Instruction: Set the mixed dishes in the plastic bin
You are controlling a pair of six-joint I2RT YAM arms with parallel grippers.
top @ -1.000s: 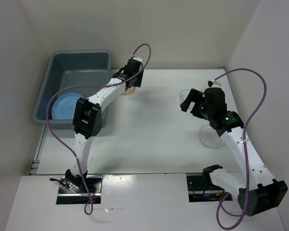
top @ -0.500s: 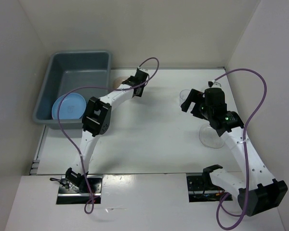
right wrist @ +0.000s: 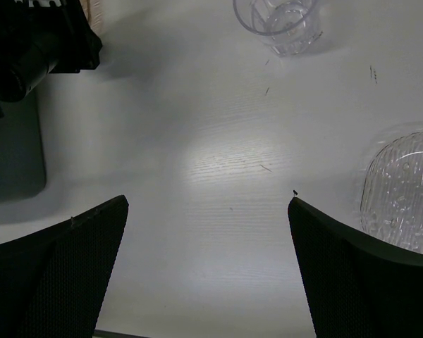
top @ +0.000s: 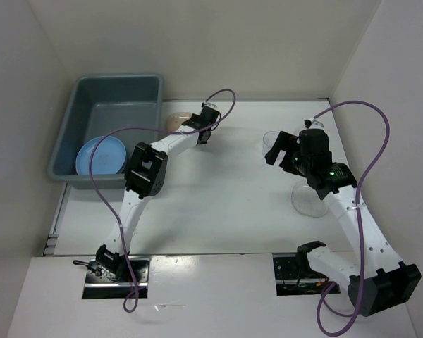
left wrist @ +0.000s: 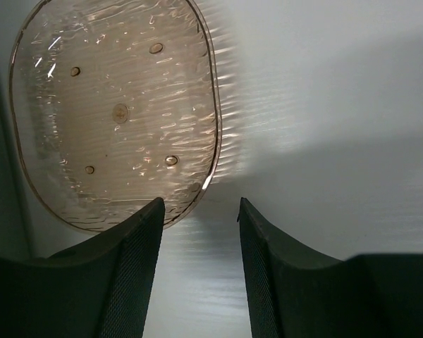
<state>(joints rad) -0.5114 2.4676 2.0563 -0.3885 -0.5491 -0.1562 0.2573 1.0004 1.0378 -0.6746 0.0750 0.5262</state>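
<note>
The beige oblong dish (top: 176, 120) lies on the white table just right of the grey-blue bin (top: 84, 98). In the left wrist view the dish (left wrist: 120, 113) sits flat. My left gripper (left wrist: 199, 208) is open and empty just beside its near rim, and its left finger overlaps the dish's edge. From above, the left gripper (top: 196, 127) is right of the dish. A blue plate (top: 101, 155) lies in the bin. My right gripper (right wrist: 208, 203) is wide open and empty above bare table. It also shows from above (top: 282, 151), near a clear cup (right wrist: 278, 21) and a clear plate (right wrist: 405, 193).
The clear cup (top: 271, 139) stands at the back right. The clear plate (top: 310, 201) lies under the right forearm. The bin's near corner (right wrist: 10, 148) and the left arm (right wrist: 35, 42) show in the right wrist view. Walls enclose the table on three sides.
The left arm has swung and lowered. The beige dish, earlier partly under the gripper, still lies by the bin. The right arm has not moved.
</note>
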